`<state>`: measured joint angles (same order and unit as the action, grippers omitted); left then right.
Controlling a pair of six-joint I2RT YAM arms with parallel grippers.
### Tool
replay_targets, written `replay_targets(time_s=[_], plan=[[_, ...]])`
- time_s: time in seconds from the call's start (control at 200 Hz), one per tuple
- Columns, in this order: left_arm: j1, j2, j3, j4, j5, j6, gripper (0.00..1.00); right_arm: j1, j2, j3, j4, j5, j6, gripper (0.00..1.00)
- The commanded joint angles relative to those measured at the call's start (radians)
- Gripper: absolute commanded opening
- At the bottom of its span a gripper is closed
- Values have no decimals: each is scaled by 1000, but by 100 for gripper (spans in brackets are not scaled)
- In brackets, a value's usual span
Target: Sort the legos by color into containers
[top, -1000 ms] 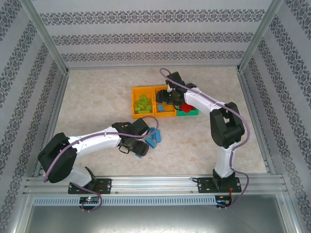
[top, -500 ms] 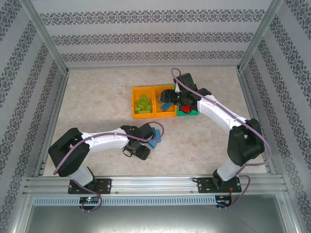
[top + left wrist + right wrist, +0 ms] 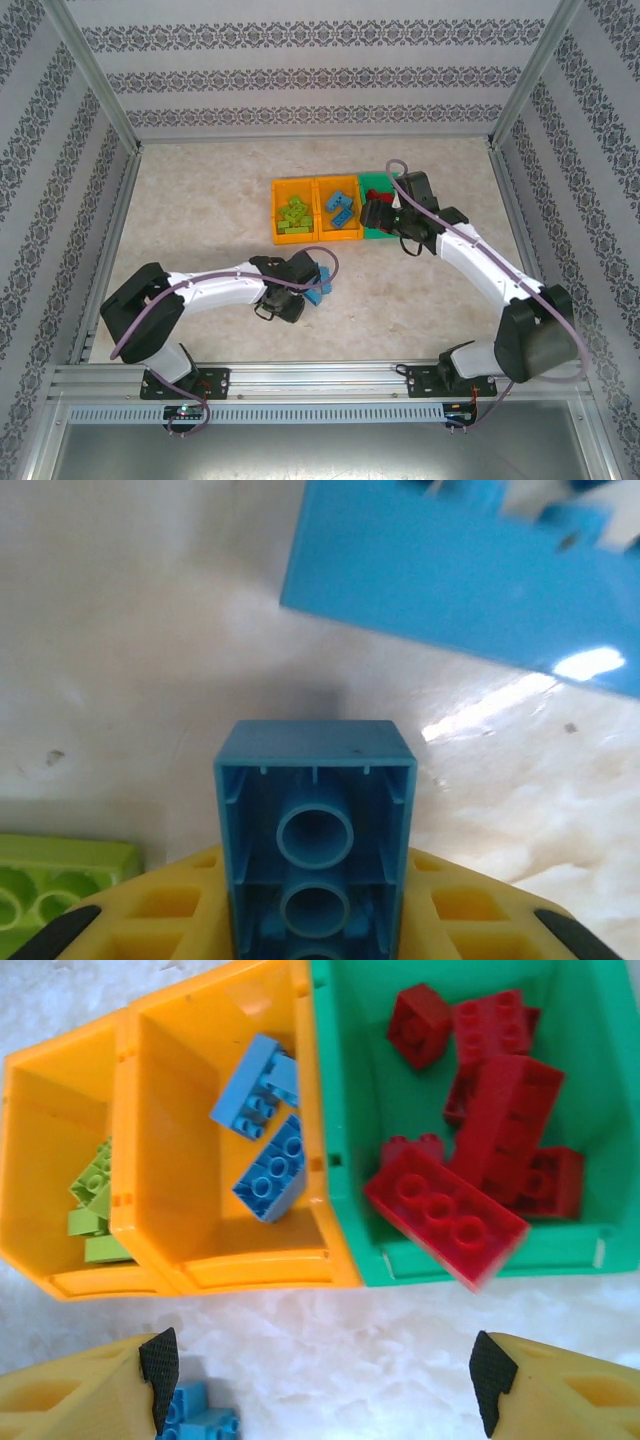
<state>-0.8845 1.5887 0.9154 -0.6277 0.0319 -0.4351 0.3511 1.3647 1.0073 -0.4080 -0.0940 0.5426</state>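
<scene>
- Left gripper (image 3: 318, 930): clenched on one blue brick (image 3: 314, 810), low over the table (image 3: 200, 220), beside loose blue bricks (image 3: 322, 280).
- Right gripper (image 3: 325, 1370): fingers spread, empty, above the bins.
- Far centre, left to right: orange bin (image 3: 40, 1160), green bricks (image 3: 95, 1200); middle orange bin (image 3: 190, 1250), blue bricks (image 3: 270, 1175); green bin (image 3: 340, 1160), red bricks (image 3: 500, 1110).

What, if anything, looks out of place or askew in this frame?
One red brick shows tilted and motion-blurred over the front rim of the green bin, one end past the edge. Whether it ends up inside cannot be told. Nothing else stands out.
</scene>
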Motion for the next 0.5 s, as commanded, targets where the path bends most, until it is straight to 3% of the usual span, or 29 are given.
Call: replay_targets(time_s=[0.0,0.11,0.2,0.495], plan=[[-15,-70,76,-55,-74,-22,31,-2,-77,-68,-4,30,-26,80],[-3,-90,157,-78,-174,-2,31,7,-161,-171,25,16,-28,80],[35,-77,244,-56,-185,36,31,26,-230,-253,51,20,-21,80],[173,197,669,-24,31,83,29,143,-333,-436,94,73,68,79]])
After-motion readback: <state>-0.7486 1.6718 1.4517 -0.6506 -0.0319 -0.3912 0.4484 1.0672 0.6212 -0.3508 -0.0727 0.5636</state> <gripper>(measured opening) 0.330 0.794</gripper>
